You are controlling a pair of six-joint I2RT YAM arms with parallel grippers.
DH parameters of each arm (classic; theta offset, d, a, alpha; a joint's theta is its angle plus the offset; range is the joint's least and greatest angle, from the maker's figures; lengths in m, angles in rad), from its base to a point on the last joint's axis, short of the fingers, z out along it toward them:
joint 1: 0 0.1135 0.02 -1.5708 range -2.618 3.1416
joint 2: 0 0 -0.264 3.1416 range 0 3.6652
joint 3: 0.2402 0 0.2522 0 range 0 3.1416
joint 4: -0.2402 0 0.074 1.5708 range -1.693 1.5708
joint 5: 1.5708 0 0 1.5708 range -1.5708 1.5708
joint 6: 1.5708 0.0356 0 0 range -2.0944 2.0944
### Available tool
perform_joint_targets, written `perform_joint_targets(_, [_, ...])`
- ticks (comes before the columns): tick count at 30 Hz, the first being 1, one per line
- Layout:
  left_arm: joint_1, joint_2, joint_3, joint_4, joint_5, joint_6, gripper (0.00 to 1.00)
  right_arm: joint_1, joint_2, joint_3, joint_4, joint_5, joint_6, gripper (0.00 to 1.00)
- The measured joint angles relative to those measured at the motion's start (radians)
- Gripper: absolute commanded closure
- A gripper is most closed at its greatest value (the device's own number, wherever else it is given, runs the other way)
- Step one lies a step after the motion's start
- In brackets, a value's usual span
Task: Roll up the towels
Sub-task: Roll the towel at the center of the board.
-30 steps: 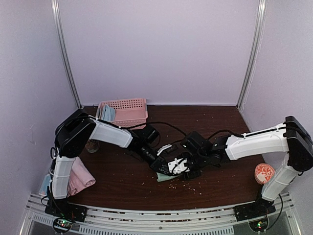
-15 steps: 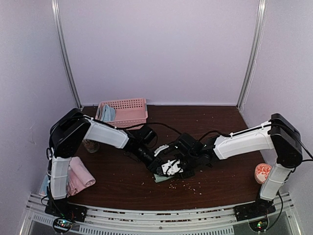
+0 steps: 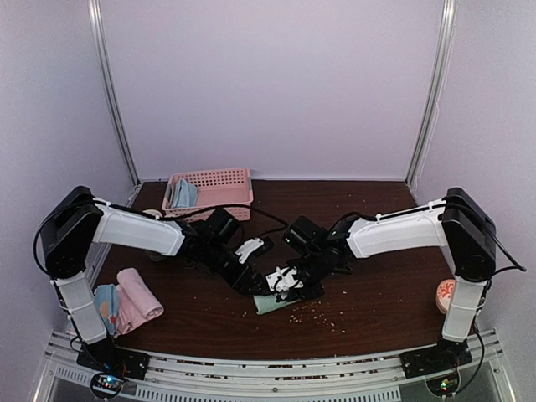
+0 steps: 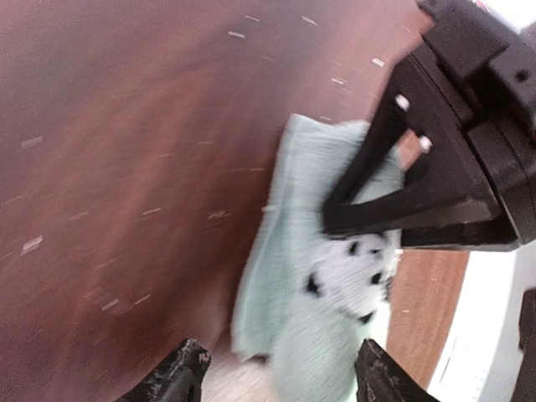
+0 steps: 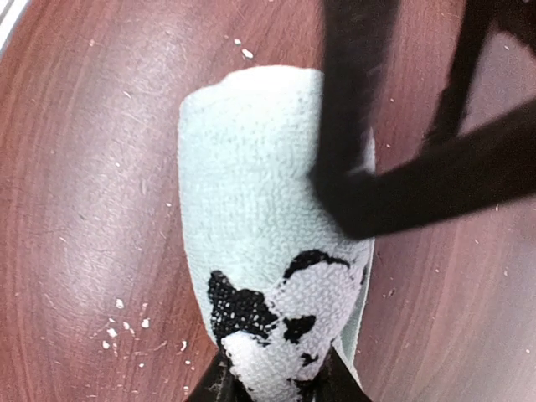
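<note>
Now both my arms reach low, meeting centre. R gripper point(image 5: 272, 378) pinches sage towel point(image 5: 251, 184); L gripper point(image 4: 280, 377) spread beside it. Pink basket point(image 3: 219, 189) behind.

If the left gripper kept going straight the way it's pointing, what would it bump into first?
Most likely the pale green towel, lying straight ahead of the open left gripper. The right gripper, pinching that towel, sits beyond it, though depth is hard to judge.
</note>
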Motion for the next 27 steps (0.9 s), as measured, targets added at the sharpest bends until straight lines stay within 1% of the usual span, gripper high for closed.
perform_joint_targets(5, [0.023, -0.122, -0.084, 0.019, -0.146, -0.035, 0.37, -0.021, 0.042, 0.068, -0.084, -0.074, 0.000, 0.77])
perform_joint_targets(8, [0.026, -0.173, -0.111, 0.021, -0.226, -0.047, 0.40, -0.030, 0.068, 0.111, -0.141, -0.116, 0.000, 0.78])
perform_joint_targets(12, [0.026, -0.229, -0.151, 0.029, -0.322, -0.061, 0.40, -0.040, 0.114, 0.181, -0.232, -0.171, 0.007, 0.79])
perform_joint_targets(16, [0.026, -0.382, -0.245, 0.064, -0.402, -0.070, 0.42, -0.063, 0.192, 0.287, -0.352, -0.240, 0.029, 0.80])
perform_joint_targets(19, [0.026, -0.469, -0.277, 0.117, -0.433, -0.072, 0.42, -0.083, 0.244, 0.356, -0.427, -0.284, 0.057, 0.79])
perform_joint_targets(23, [0.021, -0.544, -0.318, 0.186, -0.461, -0.065, 0.42, -0.103, 0.311, 0.443, -0.523, -0.337, 0.087, 0.80])
perform_joint_targets(27, [-0.005, -0.640, -0.365, 0.236, -0.465, -0.016, 0.42, -0.118, 0.357, 0.497, -0.590, -0.385, 0.105, 0.80])
